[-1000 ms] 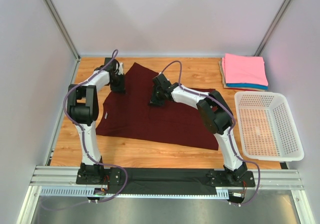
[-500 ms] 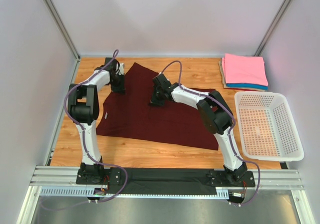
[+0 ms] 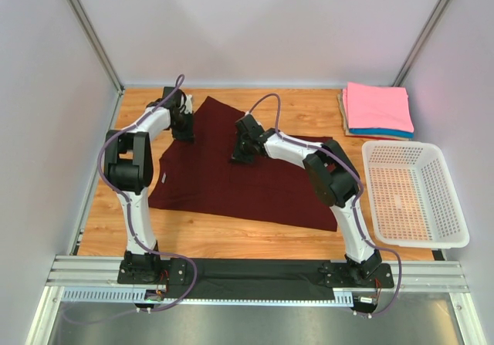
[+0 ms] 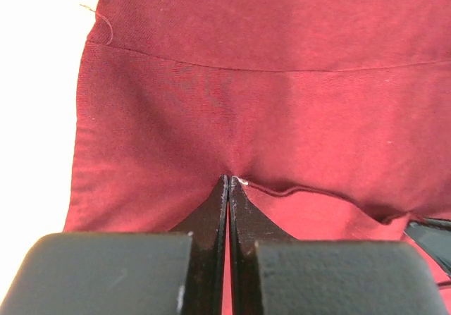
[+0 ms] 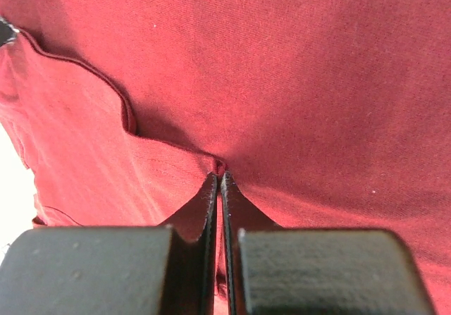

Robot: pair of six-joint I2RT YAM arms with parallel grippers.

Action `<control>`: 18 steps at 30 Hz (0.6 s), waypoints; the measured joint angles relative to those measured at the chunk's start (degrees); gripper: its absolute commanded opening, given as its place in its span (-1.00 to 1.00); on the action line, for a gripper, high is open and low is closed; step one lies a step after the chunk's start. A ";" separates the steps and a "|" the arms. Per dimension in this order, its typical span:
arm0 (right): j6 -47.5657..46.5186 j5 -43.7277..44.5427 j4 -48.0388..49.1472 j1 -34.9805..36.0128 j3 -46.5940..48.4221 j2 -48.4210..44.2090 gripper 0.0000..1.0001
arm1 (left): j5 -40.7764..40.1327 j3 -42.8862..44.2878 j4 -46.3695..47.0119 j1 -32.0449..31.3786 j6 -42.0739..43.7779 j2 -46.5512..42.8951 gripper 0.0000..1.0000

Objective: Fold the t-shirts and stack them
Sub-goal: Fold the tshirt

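A dark maroon t-shirt (image 3: 231,183) lies spread on the wooden table, its far part folded up toward the back. My left gripper (image 3: 184,135) is shut on the shirt's far left edge; in the left wrist view (image 4: 230,180) the cloth puckers at the closed tips. My right gripper (image 3: 238,157) is shut on the shirt's upper middle edge; in the right wrist view (image 5: 218,175) a fold of cloth (image 5: 169,146) is pinched between the tips. A stack of folded t-shirts, pink (image 3: 377,107) on top with blue and tan beneath, sits at the back right.
A white perforated plastic basket (image 3: 413,194) stands at the right, in front of the folded stack. Grey walls enclose the table on the left, back and right. A metal rail (image 3: 255,272) with the arm bases runs along the near edge.
The left gripper has shifted very slightly; otherwise nothing has visibly changed.
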 measured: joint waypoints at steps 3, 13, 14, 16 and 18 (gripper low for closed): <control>0.00 0.28 1.05 0.07 -0.85 -0.33 -0.99 | 0.00 0.00 -0.02 -0.31 -0.04 -0.92 -1.00; 0.04 1.20 3.34 0.13 -4.00 -2.05 -0.99 | -0.72 0.00 0.83 -1.22 -0.87 -2.49 -1.00; 0.04 1.42 3.37 0.15 -4.22 -2.25 -0.99 | -1.20 0.00 0.81 -1.25 -0.98 -2.49 -1.00; 0.02 1.66 3.37 0.20 -4.37 -2.38 -0.99 | -2.10 0.00 0.79 -1.25 -1.22 -2.54 -0.99; 0.02 1.75 3.37 0.26 -4.37 -2.38 -0.98 | -2.80 0.00 0.74 -1.36 -1.31 -2.67 -0.96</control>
